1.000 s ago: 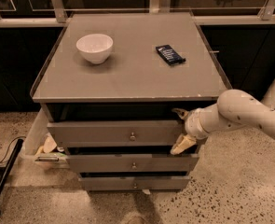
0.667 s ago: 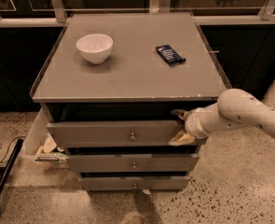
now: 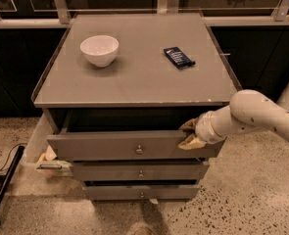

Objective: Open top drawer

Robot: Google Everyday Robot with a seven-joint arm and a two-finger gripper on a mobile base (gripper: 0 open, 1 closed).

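**One hand at the right end of a drawer that is partly out**

One arm (image 3: 261,116) reaches in from the right and sets the hand (image 3: 189,134) at the top right edge of the top drawer (image 3: 109,146). That drawer sits just under the grey surface (image 3: 144,82). It is pulled a little way out, with a dark gap showing above its front. The drawer's long axis runs left to right across the cabinet, so most of it lies to the left of the hand. Its small round knob (image 3: 139,149) is well apart from the hand, at the middle of the front. I cannot tell whether the hand is clamped on the panel or only hooked against it.

From this the pull looks to be straight out towards the camera, across the long axis. Because the hold is off-centre, the drawer could skew in its runners.

Compared with a second ago, the front stands slightly further out and the gap above it is wider. The hand has also drawn in closer against the edge. The white bowl (image 3: 99,50) and the dark packet (image 3: 179,57) on the surface have not moved, and the two lower drawers (image 3: 139,171) sit as they did.
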